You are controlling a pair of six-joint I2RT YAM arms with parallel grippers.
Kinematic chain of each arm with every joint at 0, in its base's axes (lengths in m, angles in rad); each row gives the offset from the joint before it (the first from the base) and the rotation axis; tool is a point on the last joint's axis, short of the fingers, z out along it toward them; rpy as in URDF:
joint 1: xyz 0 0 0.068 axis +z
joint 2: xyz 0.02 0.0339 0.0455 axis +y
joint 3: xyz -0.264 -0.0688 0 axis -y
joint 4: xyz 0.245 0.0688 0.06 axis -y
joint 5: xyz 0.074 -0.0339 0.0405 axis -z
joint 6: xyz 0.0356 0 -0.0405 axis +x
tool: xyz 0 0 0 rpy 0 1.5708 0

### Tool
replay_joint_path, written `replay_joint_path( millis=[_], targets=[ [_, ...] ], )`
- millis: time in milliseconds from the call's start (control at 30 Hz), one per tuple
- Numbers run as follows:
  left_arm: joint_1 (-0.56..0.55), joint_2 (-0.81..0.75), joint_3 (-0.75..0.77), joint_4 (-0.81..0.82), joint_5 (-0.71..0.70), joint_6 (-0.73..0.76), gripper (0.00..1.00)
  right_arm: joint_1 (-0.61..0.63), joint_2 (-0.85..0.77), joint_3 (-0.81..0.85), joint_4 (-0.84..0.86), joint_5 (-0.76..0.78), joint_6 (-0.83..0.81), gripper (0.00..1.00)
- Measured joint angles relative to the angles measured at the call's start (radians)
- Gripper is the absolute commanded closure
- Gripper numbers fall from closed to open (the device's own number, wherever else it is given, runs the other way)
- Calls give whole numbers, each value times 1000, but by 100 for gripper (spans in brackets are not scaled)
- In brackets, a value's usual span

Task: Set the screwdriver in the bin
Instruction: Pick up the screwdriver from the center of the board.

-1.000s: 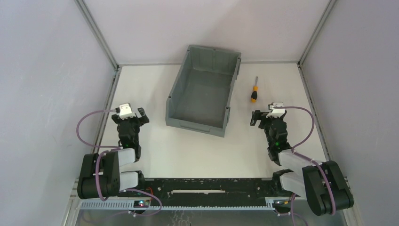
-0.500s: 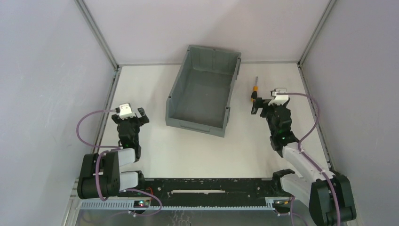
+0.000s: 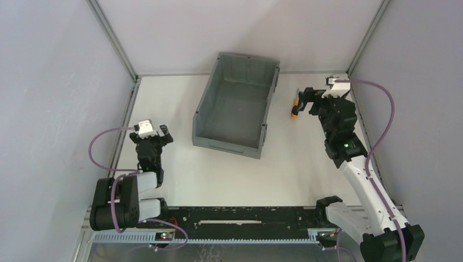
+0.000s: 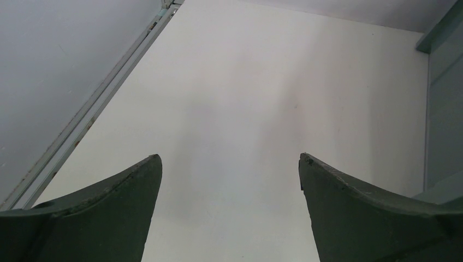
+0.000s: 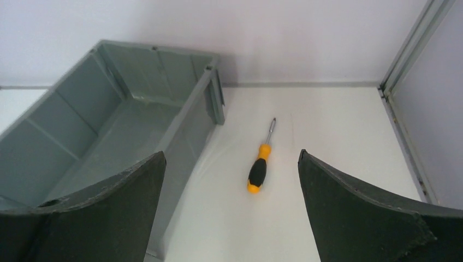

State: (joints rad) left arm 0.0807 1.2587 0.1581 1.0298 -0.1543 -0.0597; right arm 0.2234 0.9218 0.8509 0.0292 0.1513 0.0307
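**Checker:** Now, which step is in hand?

**Operator:** The approach to the grasp. I have the right gripper (image 3: 304, 100) above the far right part of the table (image 3: 229, 174), with its claw spread wide and holding nothing. The screwdriver (image 5: 260, 162) lies flat on the table just beside the right wall of the bin (image 3: 271, 101), apart from it. Its tip points toward the back wall and its orange-and-black handle points toward me. In the right wrist view it sits ahead of the fingers, in the gap between them.

**Checker:** And the left side?

**Operator:** The left gripper (image 4: 230, 157) sits low near its base, claw apart, nothing between the fingers. I judge it has no part in this task.

**Checker:** What does the next move call for?

**Operator:** I lower and advance the right wrist until the fingers straddle the handle across its length. I close on the thick handle, not the thin shaft, which I judge could slip. Then I lift above the rim, carry left over the bin and release.
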Motion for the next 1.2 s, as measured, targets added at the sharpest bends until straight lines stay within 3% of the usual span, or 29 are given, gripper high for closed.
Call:
replay_joint_path(
  millis=[333,600,933,1200],
  targets=[
    [0,0,0,0,0,0,0,60,80,438,-296,24,9,0],
    [0,0,0,0,0,0,0,68,167,653,-472,39,8,0],
    [0,0,0,0,0,0,0,29,259,714,-566,35,21,0],
    [0,0,0,0,0,0,0,-29,446,714,-584,14,50,0]
  ],
)
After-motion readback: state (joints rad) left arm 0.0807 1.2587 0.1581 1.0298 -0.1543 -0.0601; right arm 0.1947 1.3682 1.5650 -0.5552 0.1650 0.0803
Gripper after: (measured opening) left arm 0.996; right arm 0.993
